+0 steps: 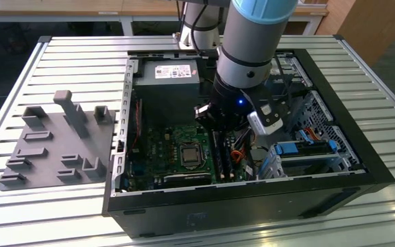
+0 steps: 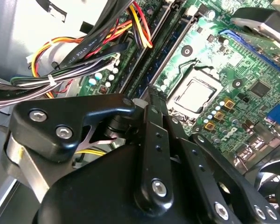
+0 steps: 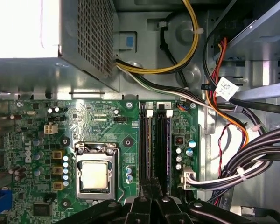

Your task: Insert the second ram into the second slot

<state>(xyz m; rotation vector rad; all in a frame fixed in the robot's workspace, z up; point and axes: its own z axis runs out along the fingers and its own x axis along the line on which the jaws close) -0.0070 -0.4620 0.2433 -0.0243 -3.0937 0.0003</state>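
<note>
Two long memory slots lie side by side on the green motherboard (image 3: pixel 98 116), beside the processor (image 3: pixel 94 175). A dark blue ram stick stands edge-on in each. My gripper (image 3: pixel 151 186) is shut, its black fingers pressed together with nothing visible between them. The tips sit partway along the slot nearer the processor, on or just above the second ram (image 3: pixel 145 140). In the second wrist view the gripper (image 2: pixel 149 93) lines up with that same stick (image 2: pixel 170 51). In the exterior view the arm reaches down into the open computer case, and the gripper (image 1: pixel 217 128) hangs over the slots (image 1: pixel 223 157).
Bundles of black, yellow and orange cables (image 3: pixel 252 154) crowd the far side of the slots. The grey power supply (image 1: pixel 166 77) fills the back of the case. A drive cage with light-blue latches (image 1: pixel 307 149) stands at the exterior view's right. A grey holder fixture (image 1: pixel 53 139) lies outside the case.
</note>
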